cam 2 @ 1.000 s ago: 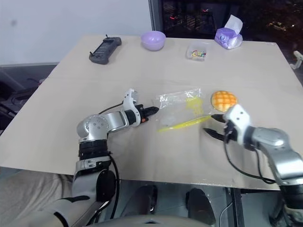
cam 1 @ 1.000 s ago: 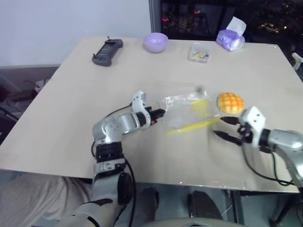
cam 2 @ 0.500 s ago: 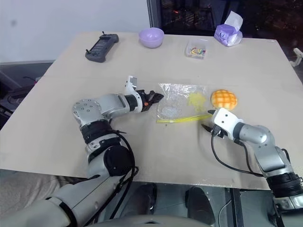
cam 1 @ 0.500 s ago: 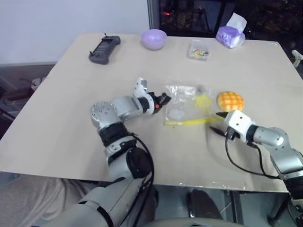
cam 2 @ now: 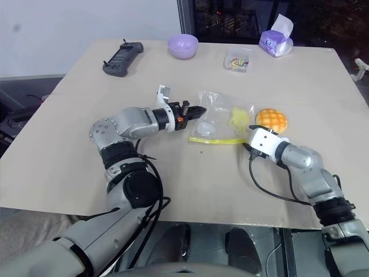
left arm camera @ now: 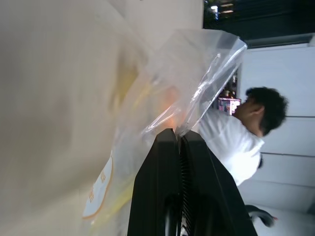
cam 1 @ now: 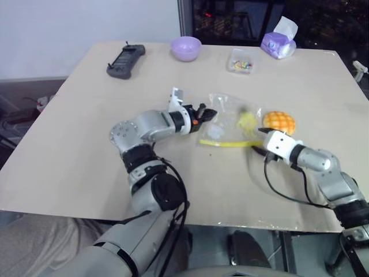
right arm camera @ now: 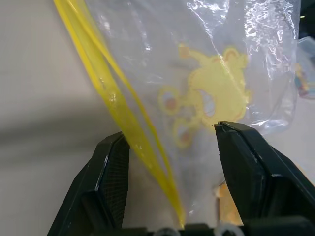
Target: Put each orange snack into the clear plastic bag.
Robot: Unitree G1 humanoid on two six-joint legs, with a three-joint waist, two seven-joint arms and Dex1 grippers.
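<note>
Progress: your right claw (right arm camera: 170, 142) has moved forward to the yellow seal strip (right arm camera: 118, 103), jaws wide and holding nothing. Your left claw (cam 2: 199, 111), pinched tight on the clear plastic bag (cam 2: 222, 118), has lifted that edge off the counter (cam 2: 75, 115). Beyond, the orange snack (cam 2: 271, 119) still waits outside, just beside the bag.

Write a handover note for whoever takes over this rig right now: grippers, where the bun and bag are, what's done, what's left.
Left gripper: shut on an edge of the clear plastic bag, holding that side up off the table.
Right gripper: open, fingers either side of the bag's yellow seal strip, not closed on it.
Orange snack: on the table beside the bag, next to the right gripper, outside the bag.
Done: bag gripped on one side.
Left: open the bag's mouth, put the snack in.
</note>
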